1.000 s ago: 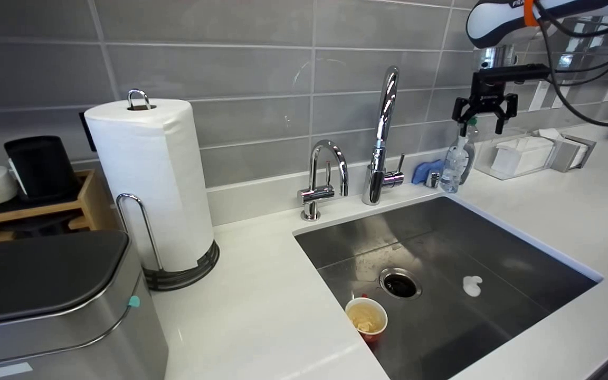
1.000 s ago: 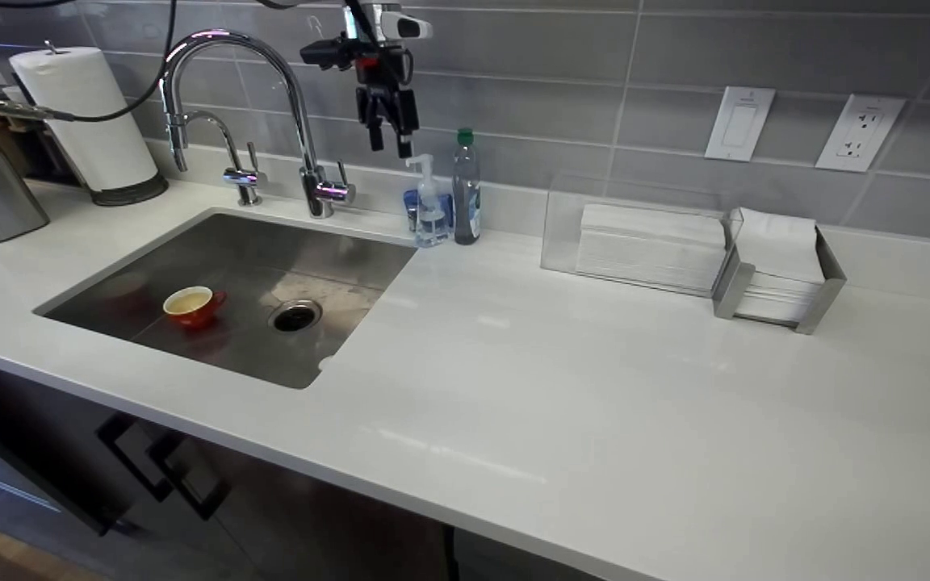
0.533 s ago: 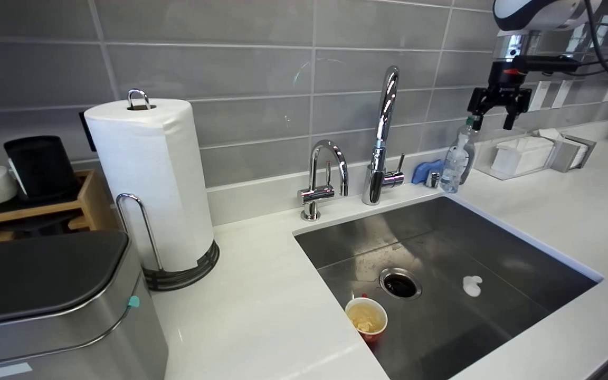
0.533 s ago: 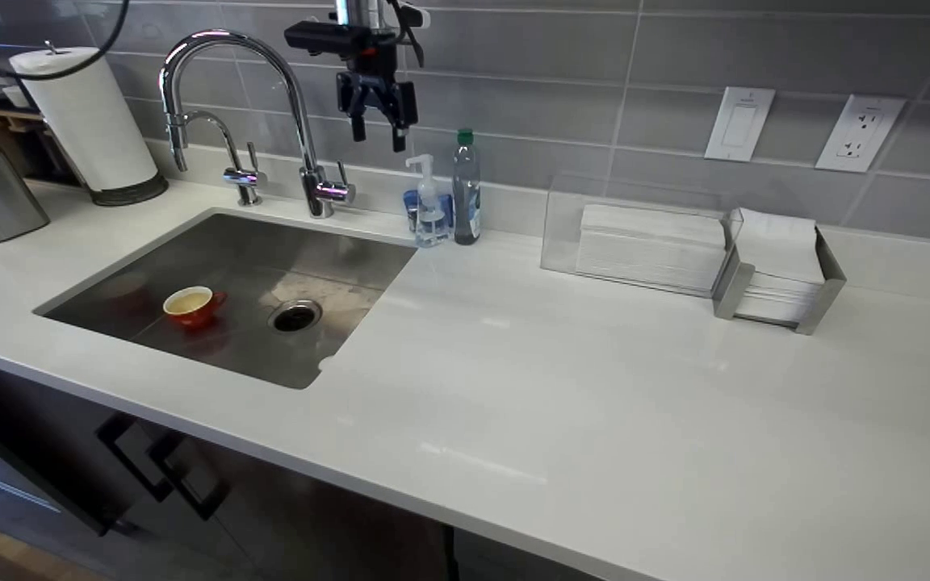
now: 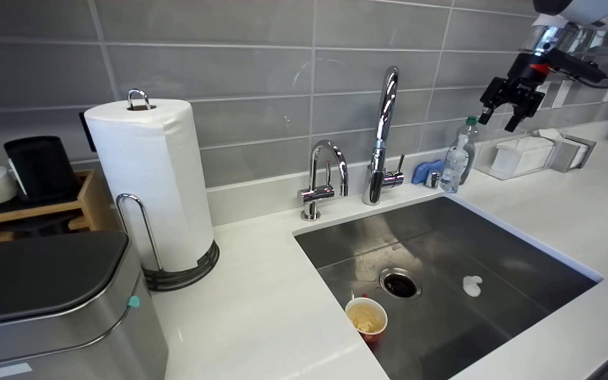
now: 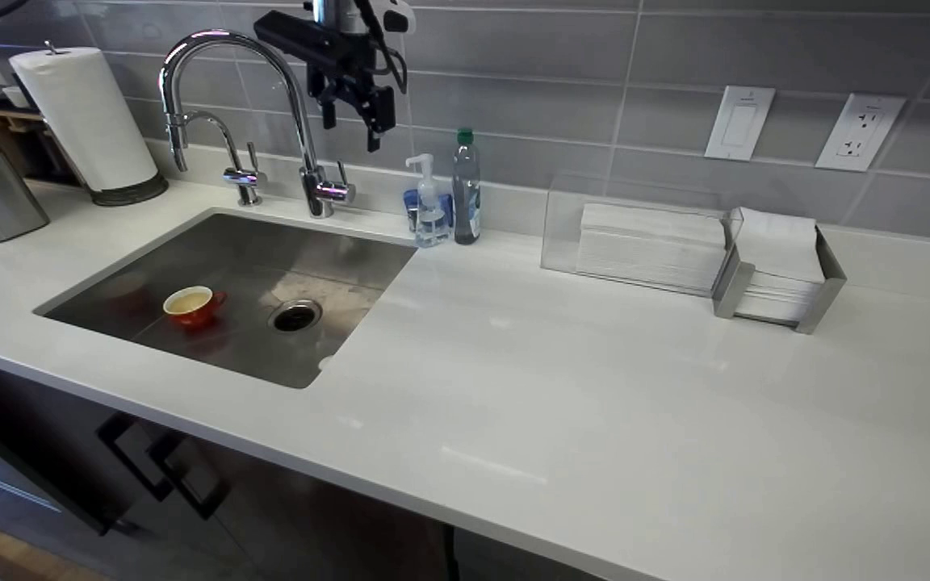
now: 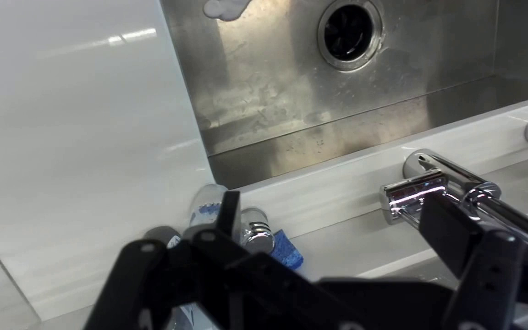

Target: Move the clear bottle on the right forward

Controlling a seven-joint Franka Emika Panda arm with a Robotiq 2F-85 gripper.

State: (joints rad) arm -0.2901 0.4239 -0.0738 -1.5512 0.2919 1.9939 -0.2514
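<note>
Hiding partly behind the tool [image 7: 329, 201], wrist view only: clear bottle [image 7: 205, 208].

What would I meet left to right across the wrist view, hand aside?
Clear tub, darker bottle, clear bottle, small chrome cylinder, blue object, sink drain, large tap.

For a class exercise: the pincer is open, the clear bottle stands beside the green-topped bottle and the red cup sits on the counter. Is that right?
One slip: the red cup is in the sink, not on the counter, as both exterior views show. The rest holds: the pincer is open, the clear bottle beside the green-topped bottle.
</note>
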